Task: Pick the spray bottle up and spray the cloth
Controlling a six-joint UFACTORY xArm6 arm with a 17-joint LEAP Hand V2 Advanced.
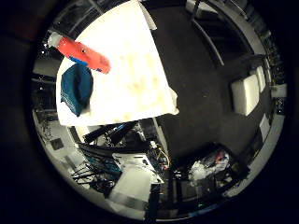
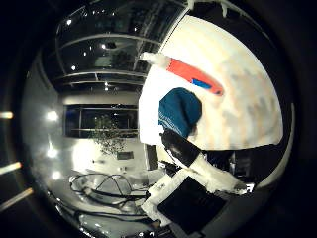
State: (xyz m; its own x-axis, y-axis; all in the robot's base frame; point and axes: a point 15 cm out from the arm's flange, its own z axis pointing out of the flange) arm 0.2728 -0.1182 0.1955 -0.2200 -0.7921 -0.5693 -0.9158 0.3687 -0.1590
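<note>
Spray bottle [image 1: 83, 54], red, stands on my counter [image 1: 135, 70] beside the blue cloth [image 1: 77, 87]; light, rigid, probably slick (grasp mid-body). Hand [image 2: 198, 166] empty, far off; finger spread indeterminate.

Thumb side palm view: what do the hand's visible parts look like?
Only part of the hand shows: a blocky segment of white shell with a rounded black tip, and next to it a flat black panel with a white frame. No markings are legible. Beyond it, the white table carries a crumpled blue cloth and a red spray bottle.
</note>
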